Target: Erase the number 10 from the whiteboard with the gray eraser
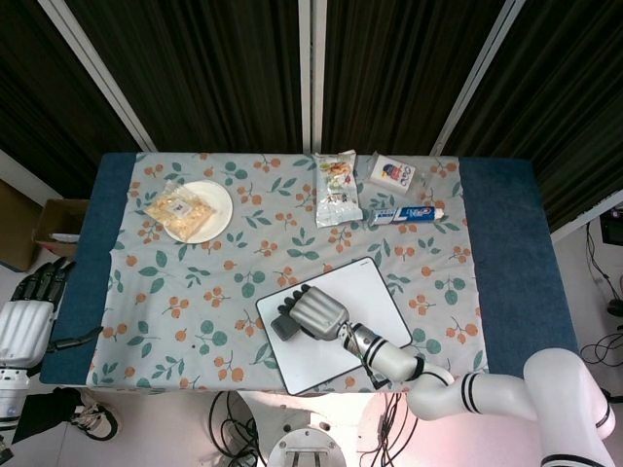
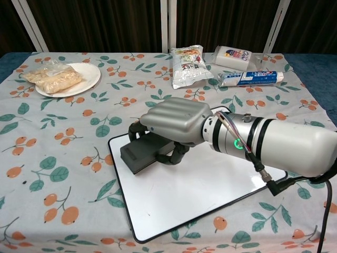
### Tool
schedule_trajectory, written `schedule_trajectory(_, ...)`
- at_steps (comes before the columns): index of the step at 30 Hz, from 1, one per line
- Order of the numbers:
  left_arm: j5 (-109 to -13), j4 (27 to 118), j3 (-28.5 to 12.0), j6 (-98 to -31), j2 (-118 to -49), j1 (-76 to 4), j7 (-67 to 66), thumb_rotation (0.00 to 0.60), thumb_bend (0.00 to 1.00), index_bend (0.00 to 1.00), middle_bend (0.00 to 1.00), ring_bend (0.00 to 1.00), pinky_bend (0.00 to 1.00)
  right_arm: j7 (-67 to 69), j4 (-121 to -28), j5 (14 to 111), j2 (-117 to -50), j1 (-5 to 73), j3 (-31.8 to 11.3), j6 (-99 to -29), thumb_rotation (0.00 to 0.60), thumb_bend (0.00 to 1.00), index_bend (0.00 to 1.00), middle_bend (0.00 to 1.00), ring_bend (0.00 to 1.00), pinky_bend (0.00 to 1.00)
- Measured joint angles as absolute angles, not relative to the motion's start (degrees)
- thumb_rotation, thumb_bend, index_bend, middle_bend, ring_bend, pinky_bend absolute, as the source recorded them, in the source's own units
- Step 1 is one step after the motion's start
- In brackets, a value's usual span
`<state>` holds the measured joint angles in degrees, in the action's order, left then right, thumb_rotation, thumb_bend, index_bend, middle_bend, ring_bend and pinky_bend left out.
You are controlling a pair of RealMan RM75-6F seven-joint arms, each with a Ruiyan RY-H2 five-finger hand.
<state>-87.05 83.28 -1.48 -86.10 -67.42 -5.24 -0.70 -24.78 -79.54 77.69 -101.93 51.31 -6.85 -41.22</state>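
One stroke pending | your right hand (image 2: pixel 176 122) grips gray eraser (image 2: pixel 141 154) on whiteboard (image 2: pixel 210 184) corner | 10 hidden, erasure unconfirmed | left hand (image 1: pixel 24 326) empty, fingers apart.

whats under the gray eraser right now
The gray eraser, held by the right robot hand, sits over the whiteboard near its left edge. The surface beneath is covered, so any writing there cannot be seen.

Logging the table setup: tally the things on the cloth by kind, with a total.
Whiteboard: 1
Eraser, held by the right hand: 1
Plate: 1
Snack bags: 2
Toothpaste: 1
White packet: 1
Total: 7
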Motion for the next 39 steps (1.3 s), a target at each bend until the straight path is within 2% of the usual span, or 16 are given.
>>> schedule_trajectory(13, -87.4, 82.5, -1.4, -86.7, -66.9, -4.8, 0.8, 0.341, 0.04, 0.04, 0.03, 0.06, 0.17, -29.8, -73.5, 75.0, -109.0, 54.1, -9.4, -43.6, 0.600, 0.41, 0.57, 0.48, 0.41, 0.47)
schedule_trajectory(22, -87.4, 81.6, -1.5, -86.8, -66.8, -4.7, 1.9, 0.344, 0.04, 0.04, 0.03, 0.06, 0.17, -32.5, -69.1, 70.4, -111.1, 55.7, -11.4, -43.3, 0.600, 0.41, 0.57, 0.48, 0.41, 0.47)
schedule_trajectory(30, -87.6, 81.2, -1.5, -86.8, -67.0, -4.7, 2.5, 0.344, 0.04, 0.04, 0.03, 0.06, 0.17, -33.9, -72.3, 69.2, -108.0, 55.4, -10.1, -43.2, 0.600, 0.41, 0.57, 0.47, 0.41, 0.46)
schedule_trajectory(39, -87.5, 81.1, -1.6, -86.6, -67.1, -4.8, 2.5, 0.343, 0.04, 0.04, 0.03, 0.06, 0.17, -36.6, -83.5, 68.7, -99.3, 53.5, -4.9, -43.0, 0.600, 0.41, 0.57, 0.48, 0.41, 0.47)
